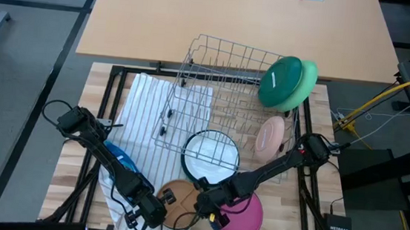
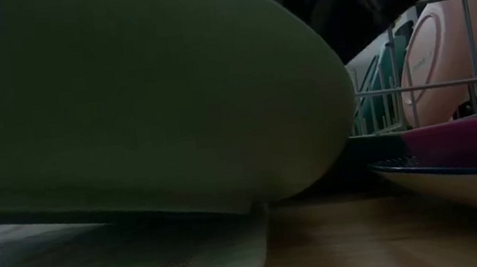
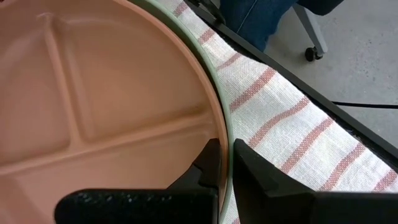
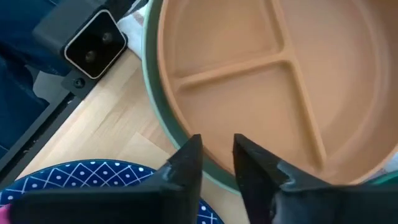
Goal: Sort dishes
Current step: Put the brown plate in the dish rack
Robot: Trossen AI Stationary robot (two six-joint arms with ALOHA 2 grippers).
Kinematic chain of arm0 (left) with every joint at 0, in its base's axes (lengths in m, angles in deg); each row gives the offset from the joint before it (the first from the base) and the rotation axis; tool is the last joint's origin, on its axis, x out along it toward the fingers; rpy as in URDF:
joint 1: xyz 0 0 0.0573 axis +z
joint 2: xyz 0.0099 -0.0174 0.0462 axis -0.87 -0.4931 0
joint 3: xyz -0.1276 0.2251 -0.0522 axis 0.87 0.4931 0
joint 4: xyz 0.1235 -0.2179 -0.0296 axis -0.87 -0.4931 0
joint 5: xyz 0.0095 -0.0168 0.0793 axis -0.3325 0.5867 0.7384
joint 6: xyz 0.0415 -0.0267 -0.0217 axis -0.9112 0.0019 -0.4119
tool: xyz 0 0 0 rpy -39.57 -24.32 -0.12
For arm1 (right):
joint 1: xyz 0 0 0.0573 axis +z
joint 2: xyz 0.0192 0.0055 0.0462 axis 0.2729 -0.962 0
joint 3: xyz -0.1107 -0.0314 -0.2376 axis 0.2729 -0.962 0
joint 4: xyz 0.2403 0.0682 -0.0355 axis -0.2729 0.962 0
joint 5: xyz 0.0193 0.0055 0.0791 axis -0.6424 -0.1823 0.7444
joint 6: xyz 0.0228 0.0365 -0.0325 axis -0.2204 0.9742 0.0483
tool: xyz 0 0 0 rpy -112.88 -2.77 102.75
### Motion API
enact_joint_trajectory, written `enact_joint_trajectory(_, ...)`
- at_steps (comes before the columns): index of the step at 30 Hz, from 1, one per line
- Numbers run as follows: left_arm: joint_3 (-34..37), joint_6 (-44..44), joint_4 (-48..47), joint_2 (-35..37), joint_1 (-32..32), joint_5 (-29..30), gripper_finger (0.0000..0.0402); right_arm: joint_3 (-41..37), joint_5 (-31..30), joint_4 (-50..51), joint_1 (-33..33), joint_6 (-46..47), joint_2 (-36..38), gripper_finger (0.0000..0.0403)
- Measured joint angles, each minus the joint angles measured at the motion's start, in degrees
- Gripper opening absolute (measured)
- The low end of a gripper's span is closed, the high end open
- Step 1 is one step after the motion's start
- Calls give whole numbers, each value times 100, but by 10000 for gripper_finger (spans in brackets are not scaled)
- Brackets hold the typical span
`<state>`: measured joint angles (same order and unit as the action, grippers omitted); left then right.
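A tan divided plate lies nested in a sage green dish at the table's near edge, partly on the striped towel. My left gripper is shut on their left rim. My right gripper stands over their right rim, its fingers a narrow gap apart with the green rim between them. A magenta plate lies on a blue-patterned plate just right of it. A peach plate stands upright in the wire rack. My left gripper straddles the nested rims. One finger is inside the tan plate and the other is outside the green rim, over the towel. The fingers come slanting down from the table's left. The dishes rest on the towel. I cannot tell whether my right gripper touches the plate.
A white plate with a dark rim lies partly under the rack's near end. A dark green dish and a light green dish lean at the rack's far right corner. A blue object lies under my left arm. A small camera sits at the near edge.
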<state>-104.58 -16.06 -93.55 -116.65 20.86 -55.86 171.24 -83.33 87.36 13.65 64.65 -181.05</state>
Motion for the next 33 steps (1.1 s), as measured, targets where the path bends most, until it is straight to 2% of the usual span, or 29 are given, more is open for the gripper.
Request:
enact_joint_trajectory(7, 0, -6, 18, 0, -2, 102, 11, -1, 107, 104, 10, -315, -7, 168)
enact_joint_trajectory(12, 0, -136, 90, 0, 0, 143, 11, -2, -65, 58, 9, -477, -7, 177)
enact_joint_trajectory(24, 2, -243, 308, 0, -4, 249, 11, -5, -153, 63, 21, -1062, -7, 145)
enact_joint_trajectory(29, 2, -275, 265, 0, -2, 267, 11, -5, -109, 57, 24, -1354, -10, 94)
enact_joint_trajectory(33, 2, -308, 242, 0, 0, 290, 11, -5, 295, 35, 27, -1730, -17, 50)
